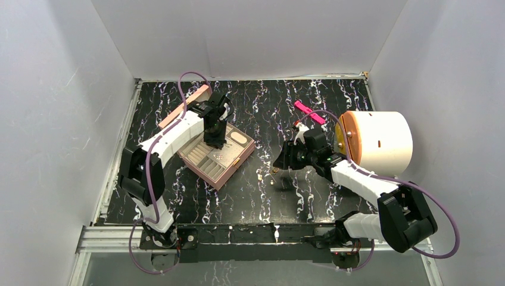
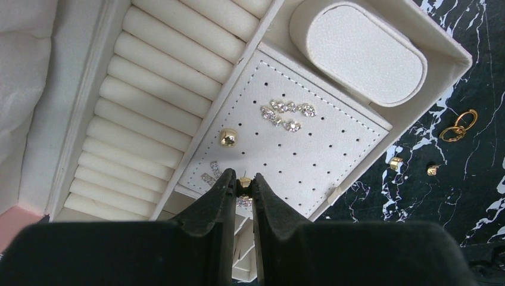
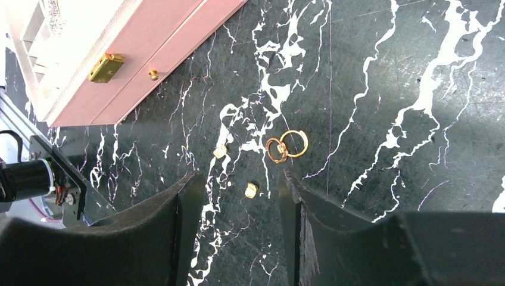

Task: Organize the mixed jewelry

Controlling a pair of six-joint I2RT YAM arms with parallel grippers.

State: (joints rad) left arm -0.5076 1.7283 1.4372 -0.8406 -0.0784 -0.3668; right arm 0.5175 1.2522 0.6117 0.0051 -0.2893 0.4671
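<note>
My left gripper (image 2: 244, 180) is shut on a tiny gold stud (image 2: 244, 182), held just over the white perforated earring pad (image 2: 333, 149) of the open pink jewelry box (image 1: 233, 161). On that pad lie a gold stud (image 2: 227, 137) and sparkly silvery earrings (image 2: 289, 114). My right gripper (image 3: 241, 179) is open above the table with a pale gold stud (image 3: 251, 190) lying below its fingers. Another stud (image 3: 220, 151) and two linked gold rings (image 3: 287, 145) lie just beyond. In the left wrist view the rings (image 2: 458, 126) and two studs (image 2: 396, 163) lie on the table beside the box.
The box has ring-roll slots (image 2: 155, 89) and an oval cushion (image 2: 357, 50); its pink front with gold clasp (image 3: 106, 67) shows in the right wrist view. A pink flat bar (image 1: 309, 111) lies at the back. A white cylinder with a wooden end (image 1: 378, 141) stands at right.
</note>
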